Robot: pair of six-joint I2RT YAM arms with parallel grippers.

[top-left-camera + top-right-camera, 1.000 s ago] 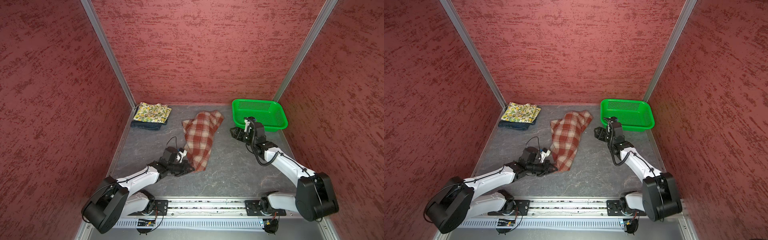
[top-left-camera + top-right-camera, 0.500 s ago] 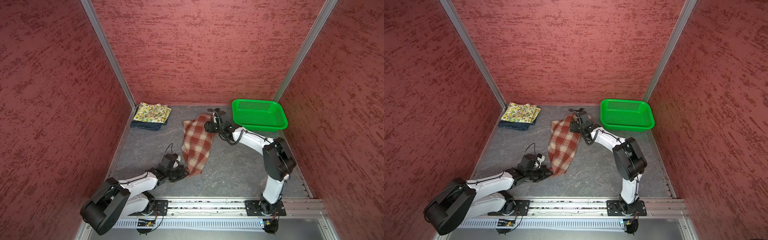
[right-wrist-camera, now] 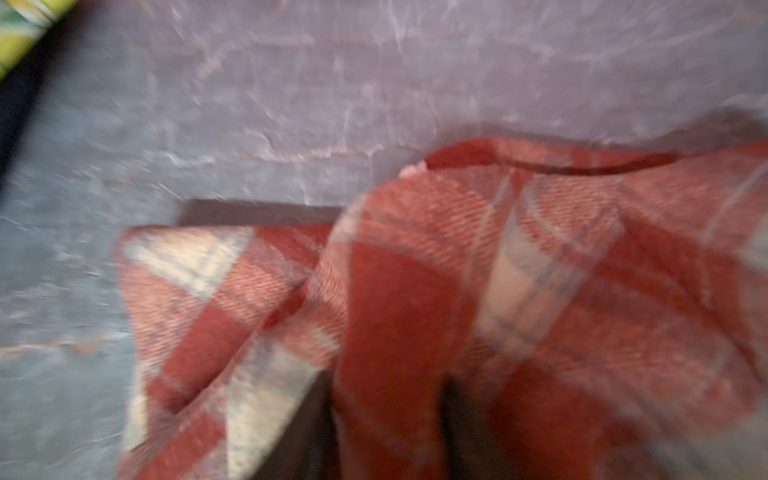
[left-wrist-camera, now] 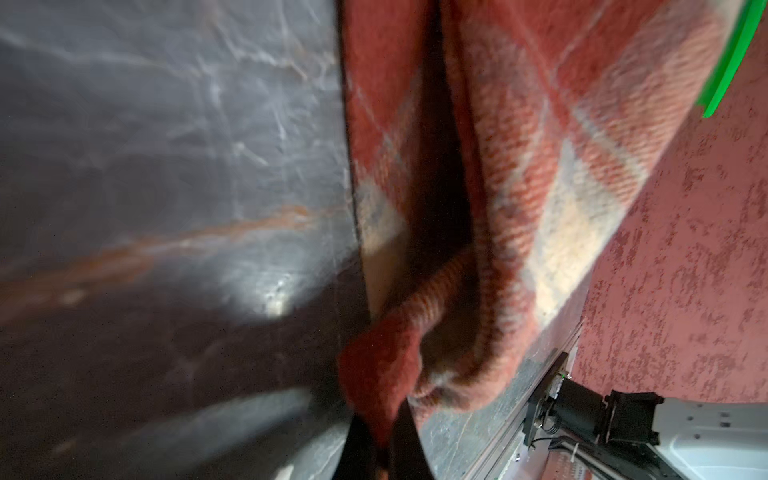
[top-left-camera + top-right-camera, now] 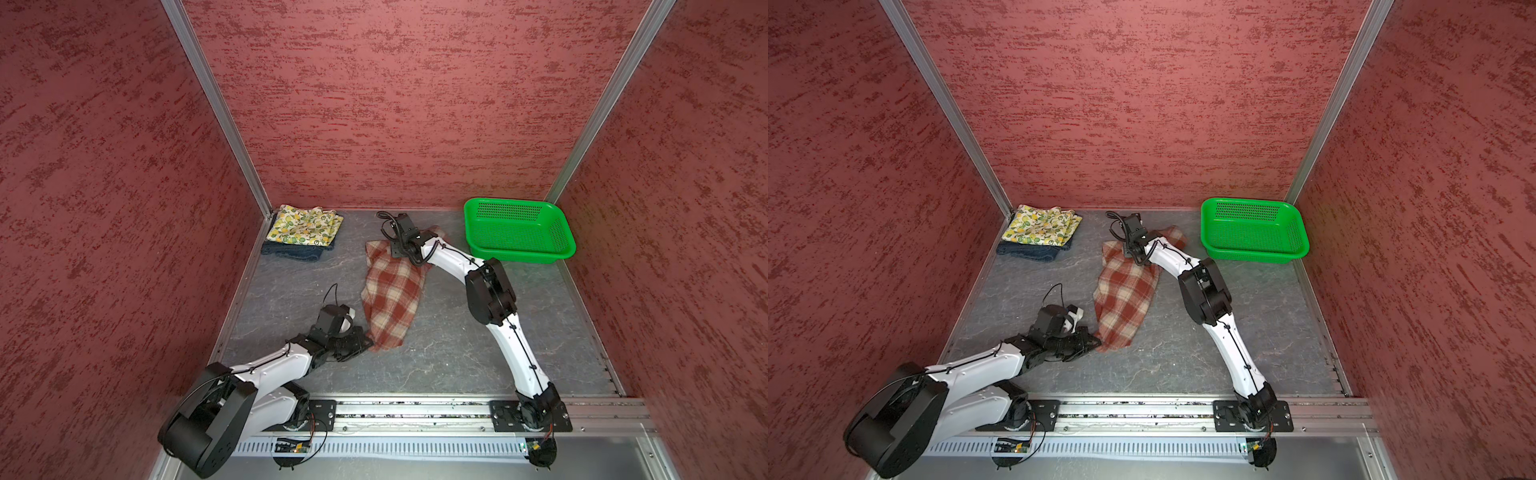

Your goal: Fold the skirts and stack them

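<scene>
A: Plaid skirt (image 5: 392,291) where?
B: Middle of the surface (image 5: 457,340), strung 12 to 6. Left fingers (image 4: 411,444) clamped on its 7 o'clock corner, likely tensioning it for folding.
A: Right fingers (image 3: 311,440)?
B: Astride its 12 o'clock end; grip too blurred to tell. Lemon skirt (image 5: 305,224) tops denim skirt (image 5: 293,251) at 11.

Lab test booth — red walls (image 5: 374,104), aluminium rail (image 5: 415,409)

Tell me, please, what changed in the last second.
The right gripper swung from the green basket to the plaid skirt, closing on its far end. The left gripper stayed shut on the near corner. The lemon skirt, denim skirt and basket stayed put.
</scene>
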